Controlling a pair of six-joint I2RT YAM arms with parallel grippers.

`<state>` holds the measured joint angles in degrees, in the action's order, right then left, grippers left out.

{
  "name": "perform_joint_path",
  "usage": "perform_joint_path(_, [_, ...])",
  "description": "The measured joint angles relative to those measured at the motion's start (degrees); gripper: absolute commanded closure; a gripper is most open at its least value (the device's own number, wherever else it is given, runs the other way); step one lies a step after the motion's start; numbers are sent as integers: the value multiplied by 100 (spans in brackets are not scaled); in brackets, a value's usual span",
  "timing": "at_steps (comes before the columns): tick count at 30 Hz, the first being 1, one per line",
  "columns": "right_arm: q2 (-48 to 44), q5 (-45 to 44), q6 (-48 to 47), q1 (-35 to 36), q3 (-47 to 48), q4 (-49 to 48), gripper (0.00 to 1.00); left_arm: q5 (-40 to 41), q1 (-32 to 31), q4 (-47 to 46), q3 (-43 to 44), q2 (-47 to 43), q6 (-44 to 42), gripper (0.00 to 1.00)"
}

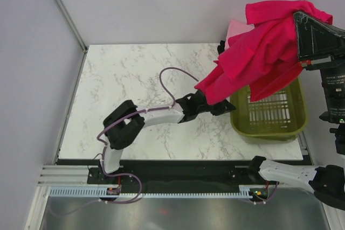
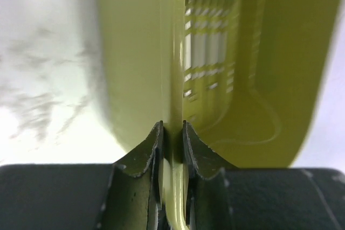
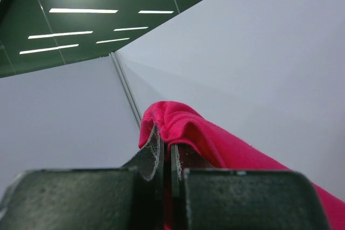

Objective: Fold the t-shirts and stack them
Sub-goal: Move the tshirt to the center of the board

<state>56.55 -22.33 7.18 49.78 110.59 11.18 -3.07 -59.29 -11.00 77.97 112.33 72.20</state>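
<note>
Overhead, the large crimson-red cloth t-shirt (image 1: 259, 52) hangs bunched from the right gripper (image 1: 301, 22), which is raised high over the far right corner. In this view its long axis runs on a slant from that pinch point at upper right to a loose tail at lower left. The tail ends over the near-left rim of the olive-green slatted plastic basket (image 1: 280, 127), just beside the left gripper (image 1: 226, 107). A scrap of pale pink cloth (image 1: 237, 28) shows behind the red; I cannot tell whether it is being lifted along. The white marble-patterned table (image 1: 135, 79) lies bare to the left of the basket.

From the left wrist, both fingers are clenched on the basket's thin upright wall, one finger on each face, so this arm is shifting the basket.

From the right wrist, the jaws are closed tight on a rolled fold of the crimson shirt, which drapes away to the right. Which part of the garment this is cannot be made out.

Judging by this, the step in hand is shifting the basket aside while the shirt is held up. To do it well, lift until the tail clears the rim and hold the basket firmly. Then carry the shirt left over the open marble and lower it tail first, so it spreads along its length instead of heaping
</note>
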Motion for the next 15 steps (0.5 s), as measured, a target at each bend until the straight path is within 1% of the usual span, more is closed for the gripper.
perform_joint_path(2, [-116,-2,4,-2,-90,-2,100,-17,-138,-42,433,437,173,98])
perform_joint_path(6, [-284,-46,2,-2,-133,0,100,-175,-400,251,2004,1471,236,98])
perform_joint_path(7, [-317,-59,2,-2,-133,0,100,-186,-442,317,2229,1591,234,98])
perform_joint_path(10, [-385,-101,0,-2,-133,0,100,-205,-597,562,2625,1770,192,76])
perform_joint_path(11, [-396,-116,0,-2,-136,2,100,-216,-651,625,2640,1770,164,64])
perform_joint_path(14, [-398,-166,2,-2,-151,13,100,-306,-776,667,2649,1757,26,53])
perform_joint_path(15, [-396,-173,2,-2,-166,26,100,-306,-800,664,2649,1735,-24,50])
